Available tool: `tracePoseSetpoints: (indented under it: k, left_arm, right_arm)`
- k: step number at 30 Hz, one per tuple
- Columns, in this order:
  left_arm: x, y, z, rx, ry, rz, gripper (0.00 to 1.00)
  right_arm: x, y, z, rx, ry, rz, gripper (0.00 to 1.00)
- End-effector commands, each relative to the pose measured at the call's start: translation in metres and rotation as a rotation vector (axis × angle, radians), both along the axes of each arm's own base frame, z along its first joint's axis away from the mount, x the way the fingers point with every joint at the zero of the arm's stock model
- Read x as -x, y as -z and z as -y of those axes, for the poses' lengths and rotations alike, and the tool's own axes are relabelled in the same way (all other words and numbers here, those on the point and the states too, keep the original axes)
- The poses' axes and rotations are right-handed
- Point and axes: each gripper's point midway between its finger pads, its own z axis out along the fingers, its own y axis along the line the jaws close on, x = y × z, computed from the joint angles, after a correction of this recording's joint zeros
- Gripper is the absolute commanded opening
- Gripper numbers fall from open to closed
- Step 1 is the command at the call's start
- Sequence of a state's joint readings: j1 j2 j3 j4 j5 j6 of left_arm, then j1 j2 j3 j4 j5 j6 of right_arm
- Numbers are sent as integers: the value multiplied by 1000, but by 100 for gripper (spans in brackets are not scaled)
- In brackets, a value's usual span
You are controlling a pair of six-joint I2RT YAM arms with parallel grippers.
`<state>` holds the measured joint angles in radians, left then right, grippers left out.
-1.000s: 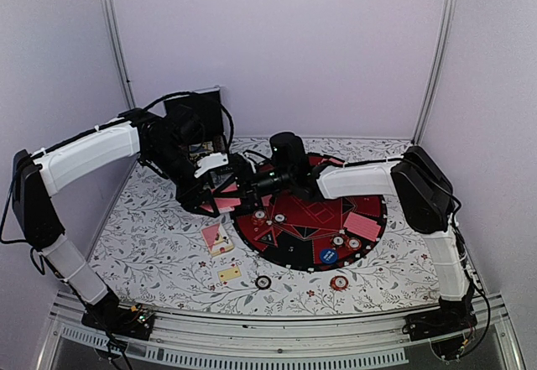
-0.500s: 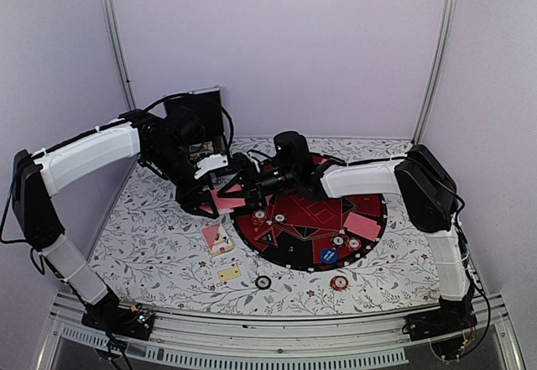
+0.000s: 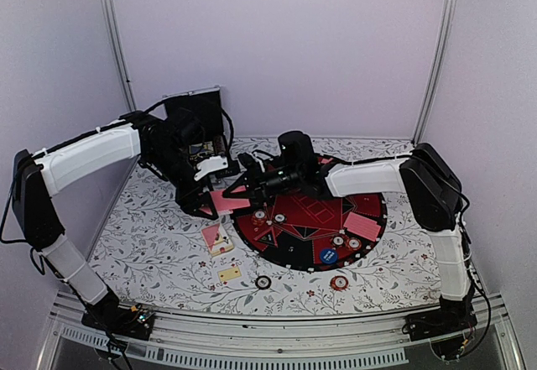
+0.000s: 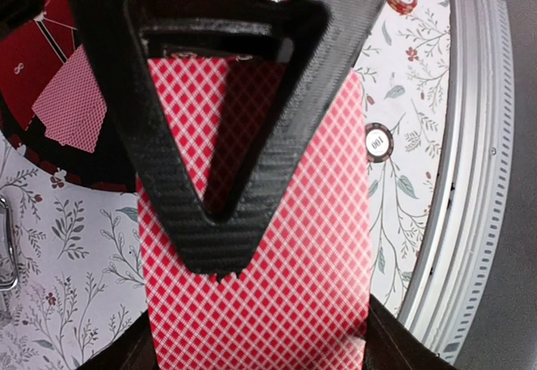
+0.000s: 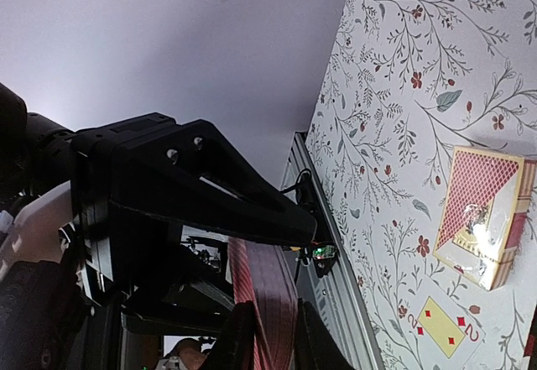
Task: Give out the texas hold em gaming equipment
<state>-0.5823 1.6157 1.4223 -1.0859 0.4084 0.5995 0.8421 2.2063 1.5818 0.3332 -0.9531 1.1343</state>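
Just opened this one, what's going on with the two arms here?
The left gripper is clamped on a deck of red-backed cards, holding it beside the left edge of the round mat. The right gripper reaches across to it, and its fingers sit on either side of the deck's edge, apparently to draw a card. Whether it grips one yet is unclear. On the mat lie single cards and chips.

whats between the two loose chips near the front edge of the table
Nothing: only bare floral cloth lies between the dark chip and the orange-red chip, as the top view shows.
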Motion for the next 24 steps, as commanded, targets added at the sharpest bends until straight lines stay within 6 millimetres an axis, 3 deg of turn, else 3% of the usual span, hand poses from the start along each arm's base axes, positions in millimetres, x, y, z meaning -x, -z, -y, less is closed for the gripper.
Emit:
tracePoseSetpoints:
  k: [1, 9, 14, 19, 21, 24]
  left_arm:
    - [4, -12, 2, 35, 18, 40, 0]
    - [2, -12, 0, 32, 12, 52, 0]
    - [2, -11, 0, 29, 15, 46, 0]
    - [3, -12, 0, 30, 14, 45, 0]
    - [2, -13, 0, 33, 15, 47, 0]
    - [2, -12, -1, 31, 14, 46, 0]
  right_arm:
    - [-5, 0, 17, 39, 30, -24, 15]
    - [-8, -6, 32, 49, 51, -20, 2]
    - [-12, -8, 39, 60, 61, -15, 5]
    - [-10, -2, 41, 76, 55, -22, 18]
    - [-10, 1, 41, 81, 54, -26, 18]
    - [-10, 0, 41, 81, 56, -30, 7]
